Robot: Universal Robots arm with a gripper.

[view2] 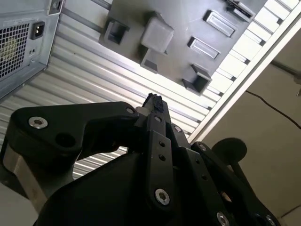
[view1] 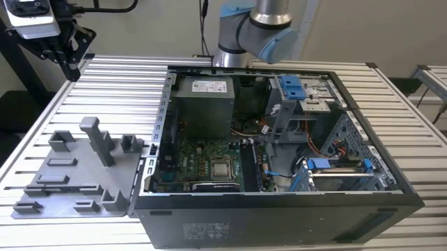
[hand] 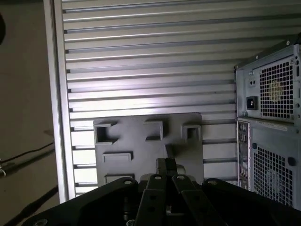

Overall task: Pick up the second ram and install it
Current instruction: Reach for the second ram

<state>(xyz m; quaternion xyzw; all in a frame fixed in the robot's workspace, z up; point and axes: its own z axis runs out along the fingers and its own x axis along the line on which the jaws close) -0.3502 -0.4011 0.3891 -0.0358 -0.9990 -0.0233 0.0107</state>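
My gripper [view1: 73,72] hangs high over the slatted table at the exterior view's far left, behind the grey tray [view1: 70,178]. Its black fingers are shut tip to tip, with nothing visible between them, in both wrist views [view2: 154,101] [hand: 167,165]. The tray [view2: 183,19] [hand: 141,146] lies below and ahead of the fingertips, and a thin dark stick sits in two of its holders. The second ram is that stick. The motherboard [view1: 202,162] with its long black slots [view1: 250,166] lies in the open computer case [view1: 279,196] at the exterior view's centre.
The case's rear panel [hand: 273,122] [view2: 19,33] stands beside the tray. A tall grey post [view1: 98,138] rises from the tray. The arm's base [view1: 255,26] stands behind the case. The table's edge [hand: 56,117] runs close to the tray, with floor beyond it.
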